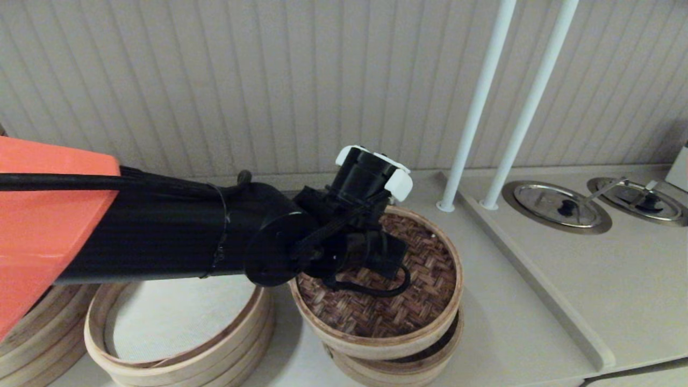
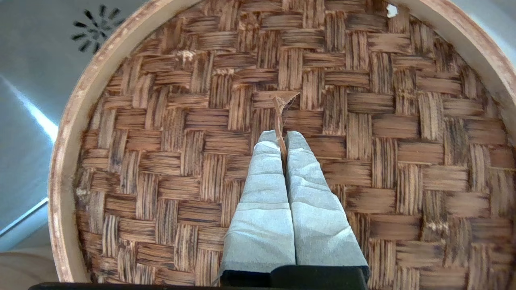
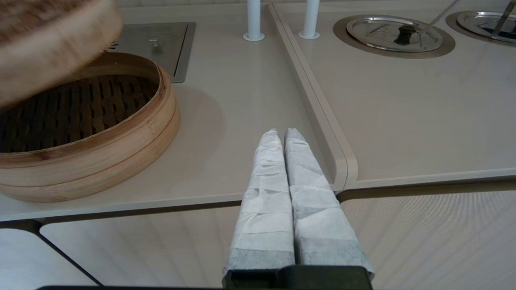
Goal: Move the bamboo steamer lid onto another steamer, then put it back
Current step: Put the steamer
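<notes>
The bamboo steamer lid (image 1: 408, 306), reddish-brown weave with a pale rim, hangs tilted just above the low steamer (image 1: 392, 368). A dark gap shows between them on the right side. My left gripper (image 2: 281, 137) is shut on the lid's small centre loop (image 2: 278, 106), and in the head view its wrist (image 1: 371, 247) covers the lid's middle. In the right wrist view the low steamer (image 3: 88, 133) shows its dark slatted floor, with the lid's rim (image 3: 52, 44) over its far-left part. My right gripper (image 3: 281, 133) is shut with nothing in it, over the counter's front edge.
A taller several-ring steamer (image 1: 177, 355) lined with white cloth stands to the left, another stack (image 1: 32, 344) beyond it. Two white poles (image 1: 478, 107) rise behind. Right of a raised ridge (image 1: 537, 285) lie two metal lids (image 1: 556, 207). A metal plate (image 3: 151, 40) is set behind the low steamer.
</notes>
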`<state>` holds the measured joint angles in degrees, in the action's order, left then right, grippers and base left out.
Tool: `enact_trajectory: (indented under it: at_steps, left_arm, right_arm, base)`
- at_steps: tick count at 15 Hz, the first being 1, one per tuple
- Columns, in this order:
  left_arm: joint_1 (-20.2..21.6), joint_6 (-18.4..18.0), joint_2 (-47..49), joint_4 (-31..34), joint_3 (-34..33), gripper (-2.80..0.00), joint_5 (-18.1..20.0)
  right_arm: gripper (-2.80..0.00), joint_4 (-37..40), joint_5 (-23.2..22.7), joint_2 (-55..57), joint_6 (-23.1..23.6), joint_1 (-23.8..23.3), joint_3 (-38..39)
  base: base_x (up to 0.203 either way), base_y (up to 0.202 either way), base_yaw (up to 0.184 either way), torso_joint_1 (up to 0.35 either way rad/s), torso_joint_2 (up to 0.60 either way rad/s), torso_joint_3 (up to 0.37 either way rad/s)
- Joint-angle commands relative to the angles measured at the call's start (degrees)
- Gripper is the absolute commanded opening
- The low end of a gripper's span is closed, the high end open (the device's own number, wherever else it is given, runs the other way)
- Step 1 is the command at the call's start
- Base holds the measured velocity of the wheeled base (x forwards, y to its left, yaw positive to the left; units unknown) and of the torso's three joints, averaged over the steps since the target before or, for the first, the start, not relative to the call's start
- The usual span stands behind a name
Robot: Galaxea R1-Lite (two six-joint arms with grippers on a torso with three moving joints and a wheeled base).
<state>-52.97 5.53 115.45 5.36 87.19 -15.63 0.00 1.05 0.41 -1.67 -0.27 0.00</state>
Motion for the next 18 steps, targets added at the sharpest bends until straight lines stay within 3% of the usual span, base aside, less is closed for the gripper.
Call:
enact_trajectory:
  at_steps: [1, 3, 9, 18]
  left_arm:
    - [0.37, -0.19, -2.20, 0.56, 0.03, -2.80, 0.25]
    - [1.11, -0.34, -3.64, 2.28, 0.18, -2.80, 1.86]
    - [3.10, -0.92, -5.04, 2.53, 0.44, -2.80, 1.65]
    - [6.29, -5.71, -8.04, 7.20, -0.27, -2.80, -0.20]
  right_arm:
    - [-2.80, 0.00, 0.01, 0.02, 0.00, 0.00, 0.18]
    - [-2.80, 0.00, 0.01, 0.02, 0.00, 0.00, 0.18]
    - [-2.80, 0.00, 0.01, 0.02, 0.00, 0.00, 0.18]
    - [-2.80, 0.00, 0.01, 0.02, 0.00, 0.00, 0.18]
  base:
    - [0.000, 0.000, 0.000, 0.000, 0.00, 0.000]
    - [0.000, 0.000, 0.000, 0.000, 0.00, 0.000]
    - [0.000, 0.000, 0.000, 0.000, 0.00, 0.000]
    - [0.000, 0.000, 0.000, 0.000, 0.00, 0.000]
